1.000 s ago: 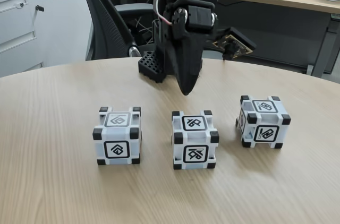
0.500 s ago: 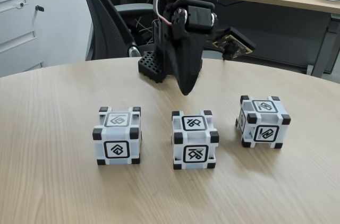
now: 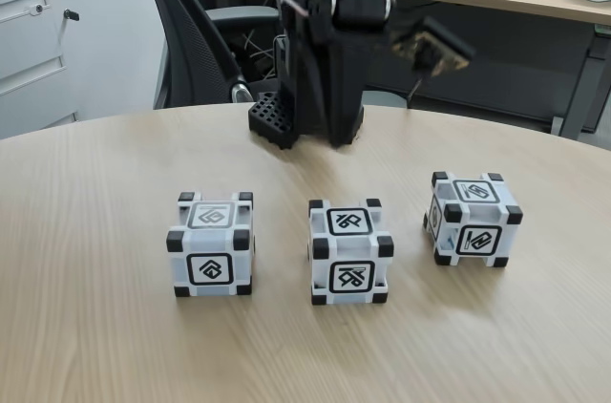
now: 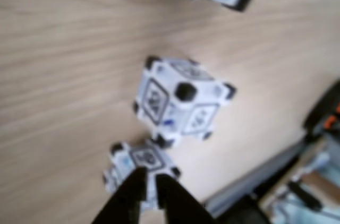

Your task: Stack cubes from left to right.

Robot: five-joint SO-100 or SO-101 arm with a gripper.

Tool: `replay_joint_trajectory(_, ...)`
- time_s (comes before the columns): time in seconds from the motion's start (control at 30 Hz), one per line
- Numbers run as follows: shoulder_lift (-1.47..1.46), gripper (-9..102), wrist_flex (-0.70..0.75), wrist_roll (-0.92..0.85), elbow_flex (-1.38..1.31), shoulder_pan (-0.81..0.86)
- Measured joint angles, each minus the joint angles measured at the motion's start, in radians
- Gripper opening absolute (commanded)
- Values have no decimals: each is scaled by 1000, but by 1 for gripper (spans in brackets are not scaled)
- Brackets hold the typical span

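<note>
My gripper [image 4: 150, 184] hangs above the table [image 3: 86, 231], fingers nearly pressed together, holding nothing. Three cubes, left [image 3: 213, 244], middle [image 3: 348, 250], right [image 3: 473, 218], sit apart in a row.

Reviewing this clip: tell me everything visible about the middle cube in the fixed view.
The middle cube looks like white to light-grey plastic, with black blocks at its corners and a black-framed square symbol on the top face and on the front face. It sits upright and flat on the wooden table, nearest the camera of the three, apart from the cubes either side. Nothing touches it except the table; the end effector is up behind it, well clear.
</note>
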Motion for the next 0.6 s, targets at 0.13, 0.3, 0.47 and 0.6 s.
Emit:
replay_joint_trajectory(0.13, -268, 0, 0, 54, -198, 0)
replay_joint_trajectory(0.3, -612, 0, 0, 117, -417, 0)
replay_joint_trajectory(0.47, -887, 0, 0, 175, -518, 0)
replay_joint_trajectory(0.6, -1011, 0, 0, 229, -526, 0)
